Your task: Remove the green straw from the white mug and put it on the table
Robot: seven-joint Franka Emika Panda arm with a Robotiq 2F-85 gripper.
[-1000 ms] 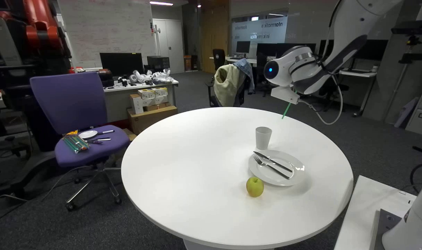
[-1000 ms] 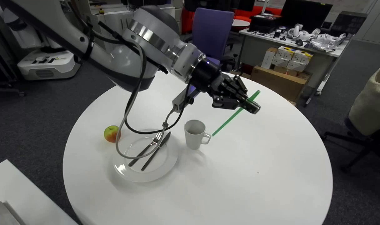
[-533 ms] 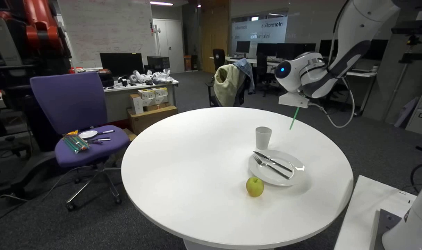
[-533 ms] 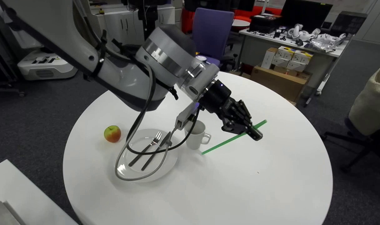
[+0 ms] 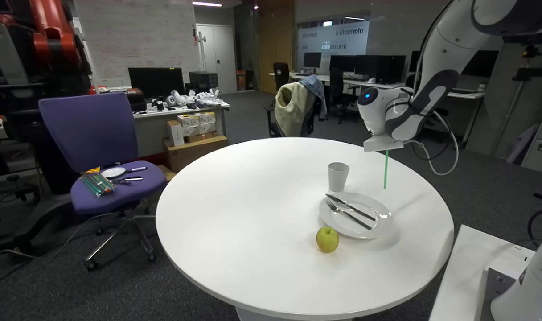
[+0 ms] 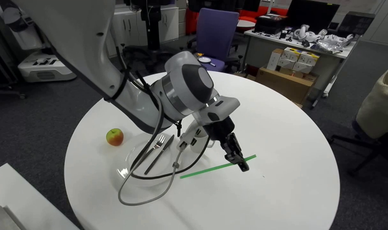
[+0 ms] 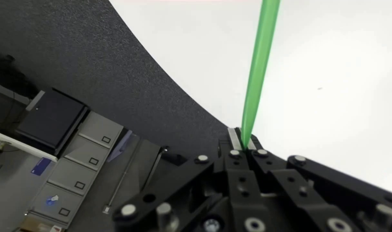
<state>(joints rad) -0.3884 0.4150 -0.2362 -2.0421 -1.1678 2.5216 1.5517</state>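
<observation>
The green straw point(image 5: 385, 171) is outside the white mug point(image 5: 338, 177), held over the white round table point(image 5: 253, 232). My gripper point(image 6: 240, 162) is shut on the straw, which also shows in an exterior view point(image 6: 210, 169). In the wrist view the straw point(image 7: 260, 61) runs up from between the closed fingertips of my gripper point(image 7: 242, 138). In an exterior view the fingers are hidden behind the wrist and the straw hangs steeply below it. The mug stands upright and is partly hidden by the arm in an exterior view point(image 6: 197, 147). I cannot tell the exact gap between straw and table.
A white plate point(image 5: 379, 209) with a fork point(image 5: 349, 215) and a knife point(image 5: 353, 208) lies beside the mug. An apple point(image 5: 327, 240) sits near the plate. A loose cable point(image 6: 176, 166) hangs from the arm over the plate.
My gripper has lowered with the straw toward the table. The wrist has turned more downward. The mug, plate and apple have not moved.
</observation>
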